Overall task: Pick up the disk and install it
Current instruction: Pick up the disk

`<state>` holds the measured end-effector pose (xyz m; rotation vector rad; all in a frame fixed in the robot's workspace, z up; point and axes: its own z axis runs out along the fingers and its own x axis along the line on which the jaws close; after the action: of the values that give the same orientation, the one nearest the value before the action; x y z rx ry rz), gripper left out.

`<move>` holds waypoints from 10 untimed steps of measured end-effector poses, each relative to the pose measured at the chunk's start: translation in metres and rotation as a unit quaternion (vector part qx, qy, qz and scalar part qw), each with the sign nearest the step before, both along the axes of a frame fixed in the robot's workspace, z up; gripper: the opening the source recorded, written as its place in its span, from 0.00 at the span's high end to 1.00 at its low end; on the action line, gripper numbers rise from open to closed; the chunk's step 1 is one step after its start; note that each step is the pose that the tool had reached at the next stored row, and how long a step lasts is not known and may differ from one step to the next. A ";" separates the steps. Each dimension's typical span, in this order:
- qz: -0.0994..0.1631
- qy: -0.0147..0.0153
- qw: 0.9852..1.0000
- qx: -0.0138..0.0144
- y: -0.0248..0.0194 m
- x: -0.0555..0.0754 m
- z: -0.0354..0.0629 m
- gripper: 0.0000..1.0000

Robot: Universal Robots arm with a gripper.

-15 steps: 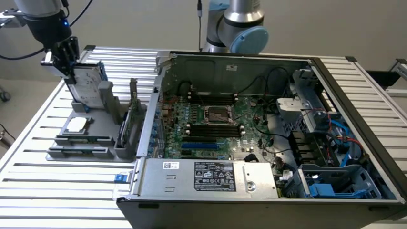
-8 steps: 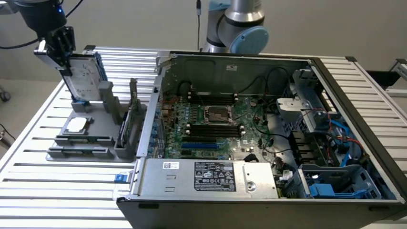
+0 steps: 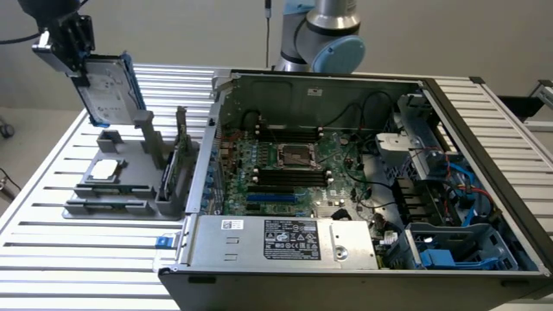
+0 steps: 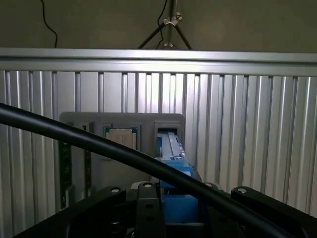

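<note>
Slatted surface point(image 3: 52, 259) carrying open computer case point(image 3: 320, 91); jaws grasping blue-framed disk point(image 3: 108, 87), hanging tilted above grey holder point(image 3: 121, 208), exterior view's left.

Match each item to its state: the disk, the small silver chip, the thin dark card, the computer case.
1 disk
2 chip
3 card
4 computer case

A lying flat on the grey holder
B gripped by the pincer
C open, motherboard showing
D standing on edge

Pairs: 1-B, 2-A, 3-D, 4-C
</note>
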<state>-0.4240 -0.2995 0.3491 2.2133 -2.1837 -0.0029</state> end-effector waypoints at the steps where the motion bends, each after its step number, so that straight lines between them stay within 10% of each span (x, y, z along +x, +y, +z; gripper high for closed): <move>1: 0.000 0.000 1.000 0.000 0.0000 0.000 0.0045 0.68; 10: 0.000 0.000 1.000 0.000 -0.0005 0.015 0.0454 0.68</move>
<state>-0.4094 -0.3001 0.3945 2.2134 -2.1839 -0.0029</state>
